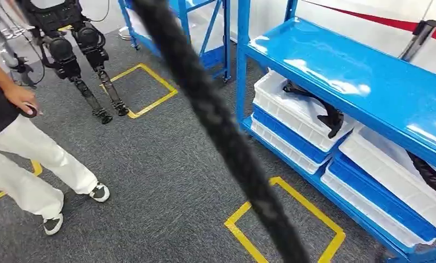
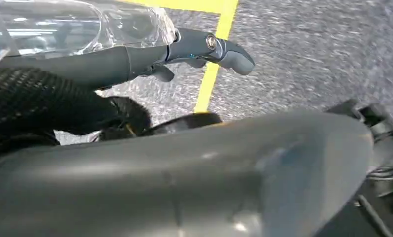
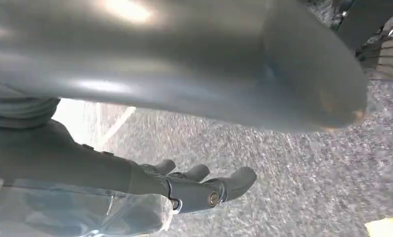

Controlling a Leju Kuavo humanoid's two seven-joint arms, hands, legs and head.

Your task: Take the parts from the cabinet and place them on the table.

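Hanging over grey carpet, the left hand (image 2: 135, 59) and right hand (image 3: 150, 182) each hold nothing, fingers stretched out and slightly apart. Well away from both, black parts (image 1: 320, 107) lie in a white bin (image 1: 292, 109) on the blue cabinet (image 1: 358, 76); another dark piece (image 1: 432, 175), probably also a part, sits in the neighbouring bin (image 1: 391, 175). A person (image 1: 18, 148) stands nearby.

Glossy blue metal shelving rack (image 1: 336, 60); white plastic bins (image 1: 295, 107) on blue trays; speckled grey carpet floor (image 1: 166, 164), yellow tape squares (image 1: 284, 222).
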